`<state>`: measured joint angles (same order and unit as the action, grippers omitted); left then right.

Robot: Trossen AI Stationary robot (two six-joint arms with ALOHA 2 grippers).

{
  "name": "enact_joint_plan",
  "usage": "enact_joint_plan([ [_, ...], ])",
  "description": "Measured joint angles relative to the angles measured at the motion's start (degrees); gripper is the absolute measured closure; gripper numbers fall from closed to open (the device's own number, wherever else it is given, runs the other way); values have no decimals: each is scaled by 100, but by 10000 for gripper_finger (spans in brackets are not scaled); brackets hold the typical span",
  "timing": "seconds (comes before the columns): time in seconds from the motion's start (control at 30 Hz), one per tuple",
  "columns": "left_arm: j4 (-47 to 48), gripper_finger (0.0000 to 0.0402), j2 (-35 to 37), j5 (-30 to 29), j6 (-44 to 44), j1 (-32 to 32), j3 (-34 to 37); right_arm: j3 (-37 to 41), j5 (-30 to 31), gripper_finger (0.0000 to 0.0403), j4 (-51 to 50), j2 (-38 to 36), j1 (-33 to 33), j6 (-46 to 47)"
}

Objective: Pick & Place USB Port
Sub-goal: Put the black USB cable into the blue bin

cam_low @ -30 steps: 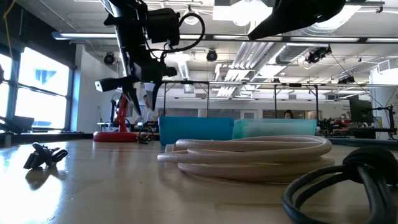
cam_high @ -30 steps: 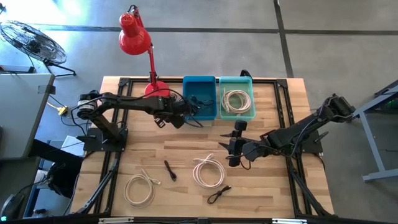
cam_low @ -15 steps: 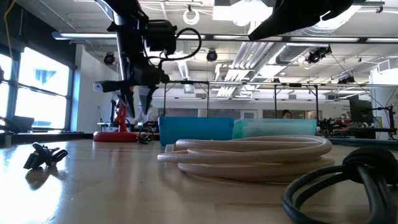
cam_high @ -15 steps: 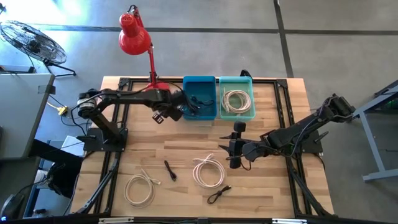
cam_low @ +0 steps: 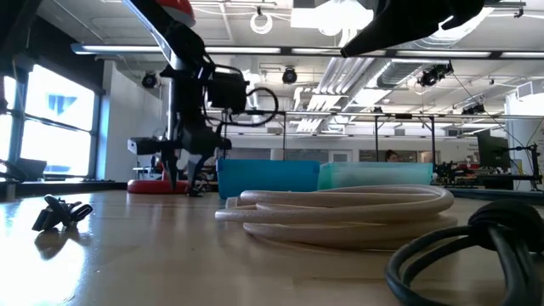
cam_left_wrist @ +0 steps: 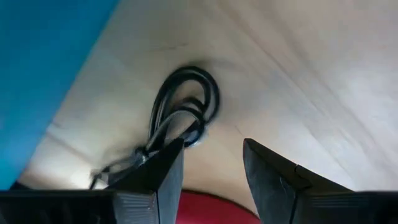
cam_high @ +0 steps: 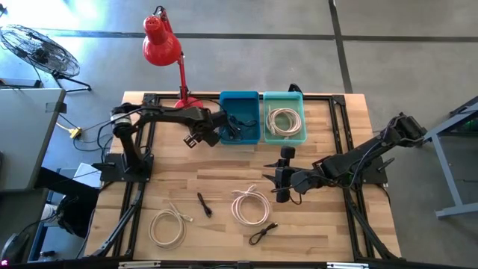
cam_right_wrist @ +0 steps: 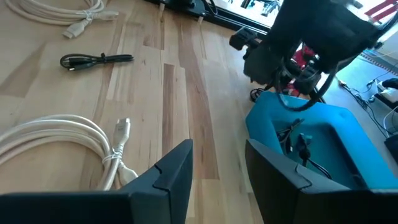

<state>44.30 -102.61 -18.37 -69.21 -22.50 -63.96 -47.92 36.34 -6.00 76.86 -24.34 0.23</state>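
My left gripper (cam_high: 193, 138) hangs open, low over the table just left of the blue bin (cam_high: 239, 118), near the red lamp's base (cam_high: 187, 105). Its wrist view shows its fingers (cam_left_wrist: 211, 146) above a black cord loop (cam_left_wrist: 185, 111) lying on the wood beside the bin wall. Black cables (cam_right_wrist: 298, 142) lie in the blue bin. The teal bin (cam_high: 284, 116) holds a white coil. My right gripper (cam_high: 275, 179) waits open at mid-table. A white coil (cam_high: 250, 205), another white coil (cam_high: 166, 227), a short black cable (cam_high: 204, 203) and a black cable (cam_high: 263, 233) lie on the table.
The red desk lamp (cam_high: 163, 41) stands behind the left gripper, its base at the far edge. The black frame rails (cam_high: 142, 153) run along both sides of the table. In the low view the white coil (cam_low: 340, 212) and a black cable (cam_low: 476, 246) lie close in front.
My left gripper has moved from the blue bin's front left corner toward the table's left and down, close to the table beside the lamp base. It stays open. The right arm and the cables on the table have kept still.
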Motion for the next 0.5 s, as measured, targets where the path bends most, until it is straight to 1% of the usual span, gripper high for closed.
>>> enact_joint_plan([
  [0.13,-131,241,-191,-305,-58,1,-5,0,5,263,-19,0,0,0],
  [0.3,-248,241,-245,-321,-103,2,-9,0,-8,263,-44,0,0,0],
  [0.4,-371,241,-256,-252,-105,0,-7,0,-9,263,-48,0,0,0],
  [0.5,-459,241,-256,152,-58,-5,-7,0,-11,263,-63,0,0,10],
])
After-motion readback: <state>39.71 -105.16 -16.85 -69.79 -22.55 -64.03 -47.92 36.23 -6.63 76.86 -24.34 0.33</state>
